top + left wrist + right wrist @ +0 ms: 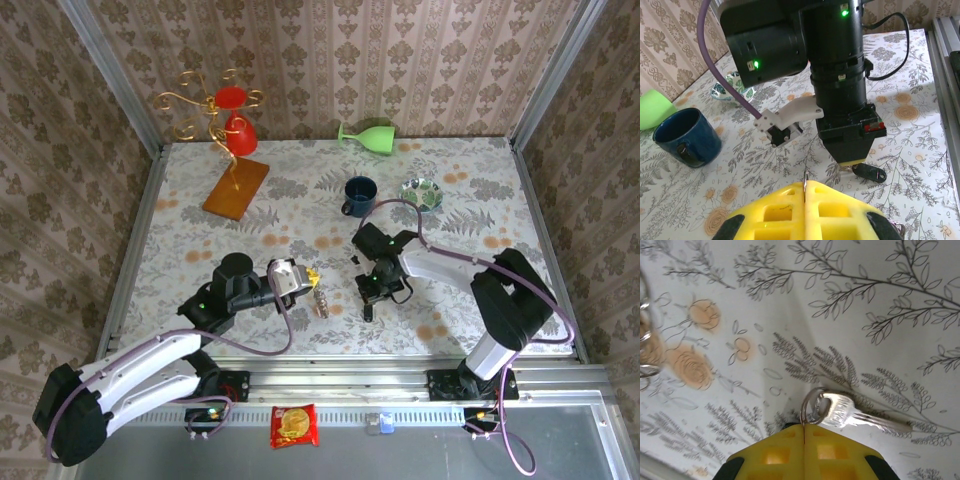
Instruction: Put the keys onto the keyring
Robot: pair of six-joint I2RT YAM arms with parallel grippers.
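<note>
My left gripper is shut, its yellow pads pinching a thin strip of silver metal. From it the keyring hangs as a small bunch of silvery loops just over the tablecloth. Those loops also show blurred in the right wrist view. My right gripper points down near the table centre. It is shut on a small split ring that carries a silver key lying flat on the cloth. A black-headed key lies by the right fingertips.
A blue mug and a small patterned bowl stand behind the grippers. A green cup lies at the back wall. A gold wire stand on a wooden base holds a red cup at back left.
</note>
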